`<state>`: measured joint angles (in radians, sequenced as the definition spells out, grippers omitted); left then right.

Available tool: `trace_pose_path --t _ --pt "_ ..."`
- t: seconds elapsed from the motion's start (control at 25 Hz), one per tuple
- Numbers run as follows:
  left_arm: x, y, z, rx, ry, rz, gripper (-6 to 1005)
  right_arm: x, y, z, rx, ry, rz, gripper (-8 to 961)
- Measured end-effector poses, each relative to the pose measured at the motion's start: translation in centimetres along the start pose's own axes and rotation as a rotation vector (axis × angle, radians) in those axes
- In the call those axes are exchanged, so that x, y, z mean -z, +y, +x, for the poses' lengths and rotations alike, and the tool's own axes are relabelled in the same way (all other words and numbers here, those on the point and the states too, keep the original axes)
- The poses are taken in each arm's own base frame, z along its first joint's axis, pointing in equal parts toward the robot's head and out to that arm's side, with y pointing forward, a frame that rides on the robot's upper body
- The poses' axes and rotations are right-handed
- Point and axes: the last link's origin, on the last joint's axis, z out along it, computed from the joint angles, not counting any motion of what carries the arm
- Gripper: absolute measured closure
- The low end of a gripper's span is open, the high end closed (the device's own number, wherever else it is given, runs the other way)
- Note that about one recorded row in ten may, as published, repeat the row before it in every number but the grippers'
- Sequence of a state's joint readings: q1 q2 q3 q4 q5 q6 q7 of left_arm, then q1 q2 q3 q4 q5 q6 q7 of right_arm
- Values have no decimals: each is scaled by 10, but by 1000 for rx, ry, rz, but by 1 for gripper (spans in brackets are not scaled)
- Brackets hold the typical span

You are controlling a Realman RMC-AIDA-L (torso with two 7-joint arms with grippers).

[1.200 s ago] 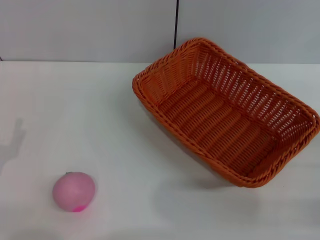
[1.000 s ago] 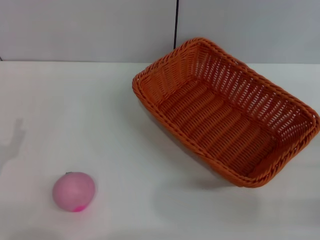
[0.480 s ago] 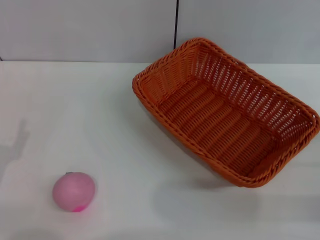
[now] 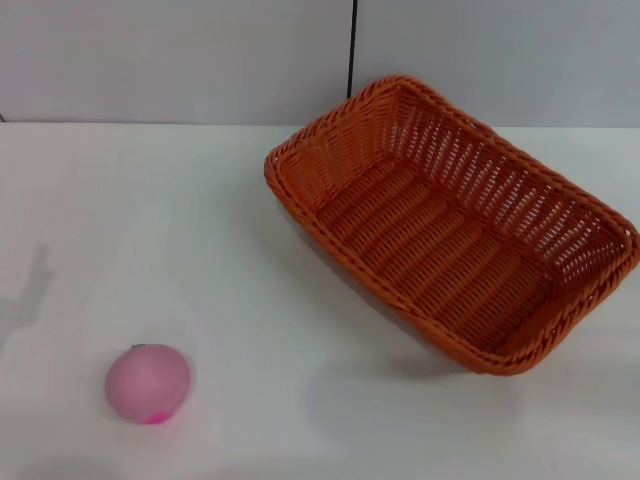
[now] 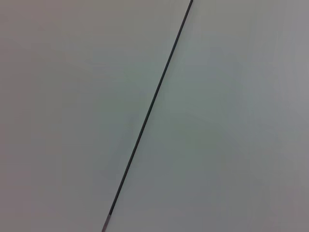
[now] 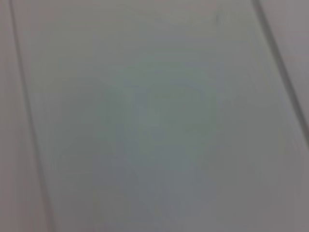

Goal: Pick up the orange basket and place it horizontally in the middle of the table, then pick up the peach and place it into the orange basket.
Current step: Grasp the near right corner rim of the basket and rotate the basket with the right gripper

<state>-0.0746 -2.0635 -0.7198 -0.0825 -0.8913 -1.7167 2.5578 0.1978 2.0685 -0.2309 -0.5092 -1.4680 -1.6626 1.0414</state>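
A big orange basket sits on the white table, toward the far right side. It lies slanted, with one corner pointing to the back wall and its open top facing up. It has nothing in it. The peach rests on the table at the near left, well apart from the basket. It is pink with a brighter spot low down. I cannot see either pincer, so I cannot tell if they are open or closed. Both wrist views show only a plain grey wall with a thin dark line.
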Motion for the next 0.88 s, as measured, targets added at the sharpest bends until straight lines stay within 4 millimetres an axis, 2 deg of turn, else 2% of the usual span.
trace_pose_path --t 0.2,0.28,0.32,0.36,0.48,0.52,0.56,0.6,0.64,0.68,0.72,0.76,0.84,0.88 --pt "1 2 -1 3 -5 -11 166 -17 -12 -46 -77 274 -129 400" --pt "1 3 -2 5 -13 -15 166 -26 -12 -62 -114 391 -159 404" --pt "1 3 -3 6 -17 -17 166 -36 -11 -77 -128 493 -186 407" --pt "1 4 -3 7 -19 -19 166 -36 -11 -77 -128 493 -186 409" --pt "2 5 -5 8 -28 -26 166 -52 -10 -97 -127 642 -201 415" --pt "3 6 -5 7 -32 -29 166 -64 -8 -106 -133 763 -211 417" --pt "3 7 -6 8 -37 -33 166 -64 -8 -106 -133 763 -211 419" --pt "4 7 -6 8 -39 -35 166 -69 -6 -109 -146 823 -216 421" --pt "4 7 -6 9 -41 -38 166 -83 -4 -112 -168 929 -218 423" --pt "4 7 -6 9 -41 -38 166 -83 -4 -112 -168 929 -218 425" --pt "4 8 -6 11 -41 -40 166 -97 -2 -110 -179 1027 -220 427" --pt "5 8 -6 12 -41 -41 166 -97 -2 -110 -179 1027 -220 429" --pt "7 8 -6 13 -42 -37 166 -115 4 -101 -173 1125 -231 433" --pt "7 7 -6 13 -42 -36 166 -115 4 -101 -173 1125 -231 436"
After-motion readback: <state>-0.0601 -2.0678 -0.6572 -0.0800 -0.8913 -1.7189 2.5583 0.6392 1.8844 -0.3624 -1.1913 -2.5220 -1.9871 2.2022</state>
